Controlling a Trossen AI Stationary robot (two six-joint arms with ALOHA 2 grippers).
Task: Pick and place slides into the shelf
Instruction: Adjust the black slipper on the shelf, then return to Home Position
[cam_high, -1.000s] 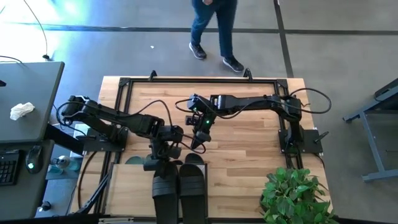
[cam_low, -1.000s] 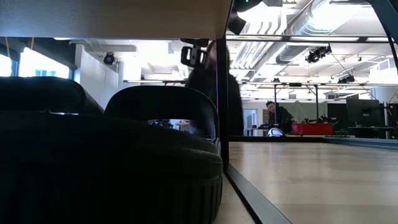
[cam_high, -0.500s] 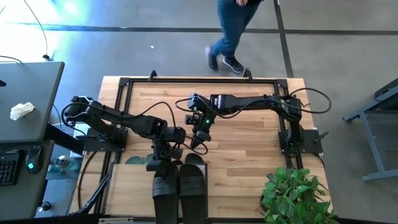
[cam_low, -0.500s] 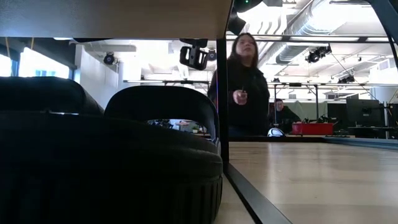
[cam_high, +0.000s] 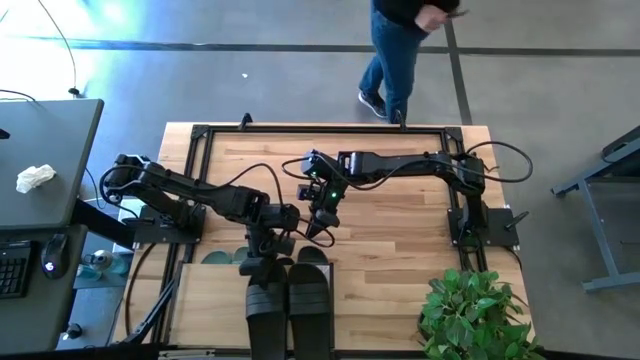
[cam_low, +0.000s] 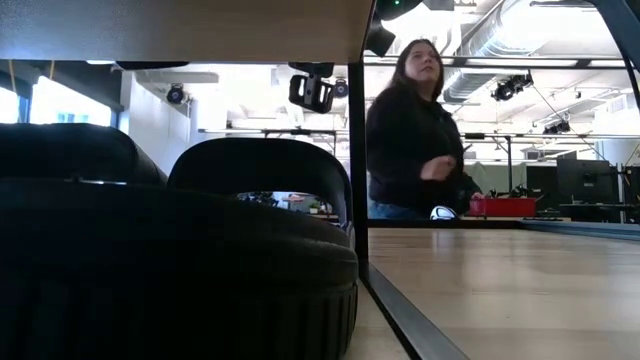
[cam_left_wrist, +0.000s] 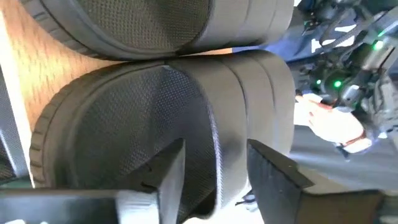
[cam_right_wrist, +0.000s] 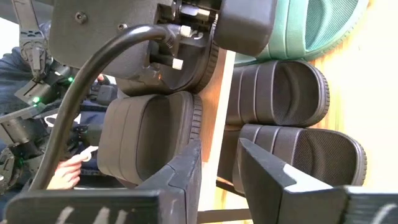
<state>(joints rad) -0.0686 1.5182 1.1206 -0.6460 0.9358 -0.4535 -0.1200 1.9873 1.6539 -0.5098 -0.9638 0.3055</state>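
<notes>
Two black slides lie side by side on the shelf's (cam_high: 205, 300) top board, a left one (cam_high: 265, 312) and a right one (cam_high: 310, 300). My left gripper (cam_high: 262, 266) is open at the left slide's far end. One finger (cam_left_wrist: 171, 174) stands under the strap over the footbed and the other (cam_left_wrist: 267, 180) outside it. The strap's edge (cam_left_wrist: 214, 134) lies between them with a gap on each side. My right gripper (cam_high: 316, 232) hangs open over the table, just beyond the shelf's far edge, with nothing between its fingers (cam_right_wrist: 186, 174). More black slides (cam_right_wrist: 280, 99) and two green slides (cam_right_wrist: 311, 25) rest on the lower board.
A potted plant (cam_high: 475, 315) stands at the table's near right corner. A dark frame (cam_high: 320, 130) runs along the table's far edge. A person (cam_high: 400, 50) walks on the floor beyond it. Bare wood (cam_high: 400, 250) lies to the right of the shelf.
The person beyond the far edge has walked toward the right. Both arms have stayed in place, and the slides on the shelf have not moved.
</notes>
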